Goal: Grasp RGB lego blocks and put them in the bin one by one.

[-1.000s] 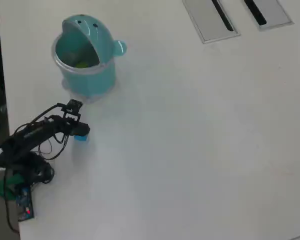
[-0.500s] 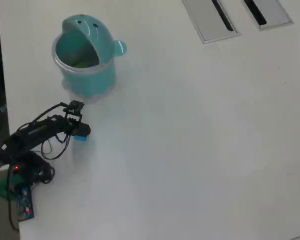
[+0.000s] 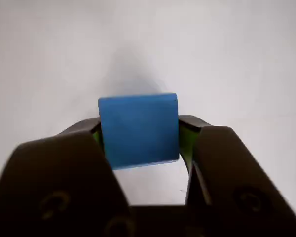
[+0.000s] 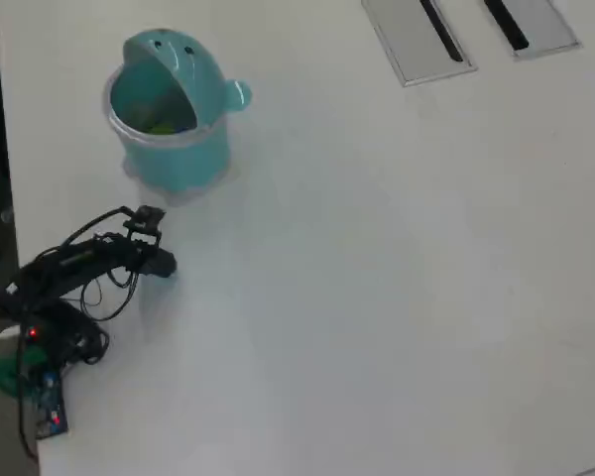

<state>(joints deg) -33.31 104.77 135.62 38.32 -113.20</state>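
- A blue lego block sits clamped between the two dark jaws of the gripper, one jaw pressing each side face, as the wrist view shows; only bare white table lies behind it.
- In the overhead view the block is hidden under the gripper, which hangs at the end of the black arm (whether the block has left the tabletop cannot be told from either view).
- The teal bin stands up-frame of the gripper in the overhead view, nearly straight ahead and a touch to the right, close by but not touching.
- Its open mouth faces down-left, toward the arm; something yellowish green already lies inside.
- The next move likely turns on this: carry the held block forward and up over the rim, short of the domed hood.
- Two grey panels with black slots lie side by side, far up-frame and to the right.
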